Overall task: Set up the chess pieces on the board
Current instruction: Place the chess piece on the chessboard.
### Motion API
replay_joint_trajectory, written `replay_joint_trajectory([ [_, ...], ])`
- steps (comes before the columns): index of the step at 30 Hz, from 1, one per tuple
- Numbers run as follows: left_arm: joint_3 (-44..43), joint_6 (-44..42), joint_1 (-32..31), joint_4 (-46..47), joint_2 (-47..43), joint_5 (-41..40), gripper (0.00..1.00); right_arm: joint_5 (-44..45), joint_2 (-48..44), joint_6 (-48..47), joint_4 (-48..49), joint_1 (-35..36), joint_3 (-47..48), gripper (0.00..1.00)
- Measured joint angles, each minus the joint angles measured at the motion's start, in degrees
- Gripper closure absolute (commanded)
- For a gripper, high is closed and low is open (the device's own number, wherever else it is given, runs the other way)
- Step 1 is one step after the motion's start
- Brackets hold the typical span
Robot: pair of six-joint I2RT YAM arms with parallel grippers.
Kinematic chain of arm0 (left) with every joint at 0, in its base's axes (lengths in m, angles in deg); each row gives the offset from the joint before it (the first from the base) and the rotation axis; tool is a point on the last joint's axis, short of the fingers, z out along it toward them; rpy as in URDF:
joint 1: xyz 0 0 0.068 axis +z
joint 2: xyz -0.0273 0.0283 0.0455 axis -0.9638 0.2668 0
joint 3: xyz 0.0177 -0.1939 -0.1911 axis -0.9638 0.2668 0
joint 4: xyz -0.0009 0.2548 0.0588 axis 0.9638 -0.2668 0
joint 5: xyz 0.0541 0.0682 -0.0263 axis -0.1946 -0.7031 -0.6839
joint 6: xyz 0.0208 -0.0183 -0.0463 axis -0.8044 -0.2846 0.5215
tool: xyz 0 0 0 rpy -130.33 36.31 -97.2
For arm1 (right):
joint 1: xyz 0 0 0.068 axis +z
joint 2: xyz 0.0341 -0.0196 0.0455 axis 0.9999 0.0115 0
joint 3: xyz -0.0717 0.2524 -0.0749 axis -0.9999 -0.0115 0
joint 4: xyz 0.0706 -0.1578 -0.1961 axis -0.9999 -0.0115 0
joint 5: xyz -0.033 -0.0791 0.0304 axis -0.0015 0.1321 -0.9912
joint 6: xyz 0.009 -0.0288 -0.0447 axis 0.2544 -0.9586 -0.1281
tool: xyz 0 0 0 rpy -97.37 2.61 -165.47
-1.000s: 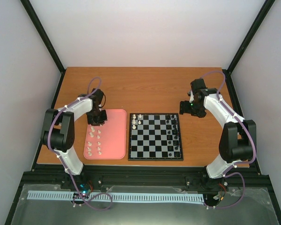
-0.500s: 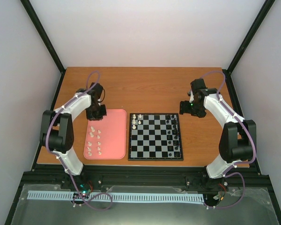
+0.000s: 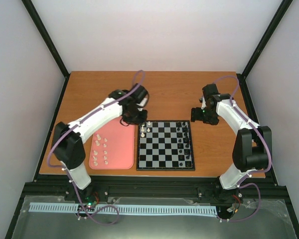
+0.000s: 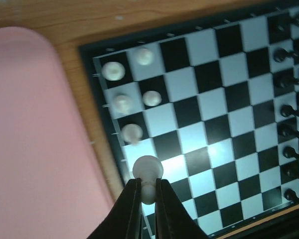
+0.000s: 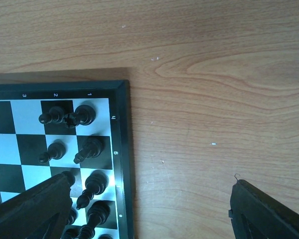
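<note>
The wooden table point(image 3: 159, 92) carries the board point(image 3: 165, 169) at its middle and a pink tray point(image 3: 123, 147) just beside it on the left; the job looks under way but far from finished. The black pieces point(image 3: 185, 142) stand crowded along the board's right side. Of the chess pieces, only five point(image 4: 122, 103) sit on squares at the far left corner, and they look loosely placed rather than in two clean ranks; the larger share point(image 3: 100, 149) waits on the tray in two short columns, so most of the white side is left to fill.

The left gripper point(image 4: 148, 185) hangs over the board's left edge, near the pieces already set down; its jaws are pinched nearly shut on one cream piece point(image 4: 148, 168) – the round base shows beyond the fingertips, and the head is between them. My guess is that it goes to a left-edge square below the five. The right gripper point(image 3: 198, 114) hovers off the board's far right corner – jaws spread wide, holding nothing.
</note>
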Motion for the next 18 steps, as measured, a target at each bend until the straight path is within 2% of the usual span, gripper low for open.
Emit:
replay_joint_trajectory([
  [4,-4.7,0.1,-6.7,-1.0,5.4,-0.4,0.98,0.0,0.0,0.0,0.0,0.0,0.0,0.00],
  [7,-6.4,0.0,-9.2,-1.5,8.5,-1.2,0.98,0.0,0.0,0.0,0.0,0.0,0.0,0.00],
  [13,-6.1,0.0,-10.8,-2.3,11.1,-2.0,0.98,0.0,0.0,0.0,0.0,0.0,0.0,0.00],
  [18,-1.7,0.1,-10.9,-0.9,11.2,-2.3,0.98,0.0,0.0,0.0,0.1,0.0,-0.5,0.00],
])
